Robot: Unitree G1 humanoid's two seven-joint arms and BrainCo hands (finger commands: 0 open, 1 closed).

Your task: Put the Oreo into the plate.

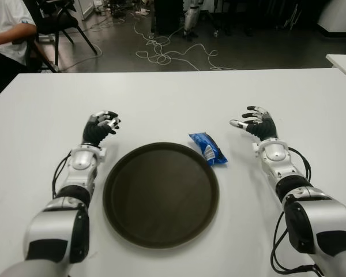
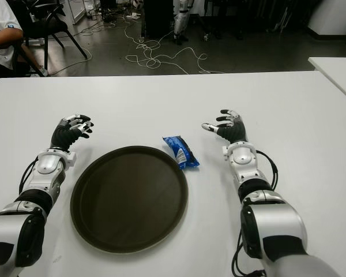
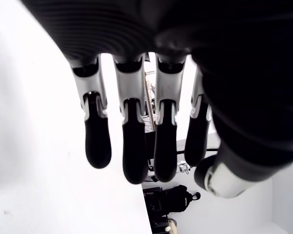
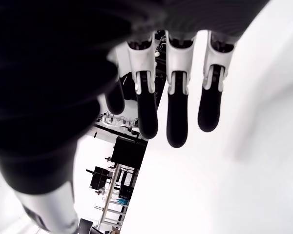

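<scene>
A blue Oreo packet (image 1: 208, 148) lies on the white table just past the right rim of a round dark brown plate (image 1: 161, 194). The plate holds nothing. My right hand (image 1: 254, 123) hovers to the right of the packet, apart from it, with its fingers (image 4: 177, 119) spread and nothing in them. My left hand (image 1: 103, 122) shows to the left of the plate's far rim, with its fingers (image 3: 132, 146) relaxed and holding nothing.
The white table (image 1: 173, 95) stretches wide behind the plate. A second white table corner (image 1: 343, 61) stands at the far right. A person in a white shirt (image 1: 4, 30) sits at the far left beside a black chair (image 1: 62, 20). Cables (image 1: 167, 55) litter the floor beyond.
</scene>
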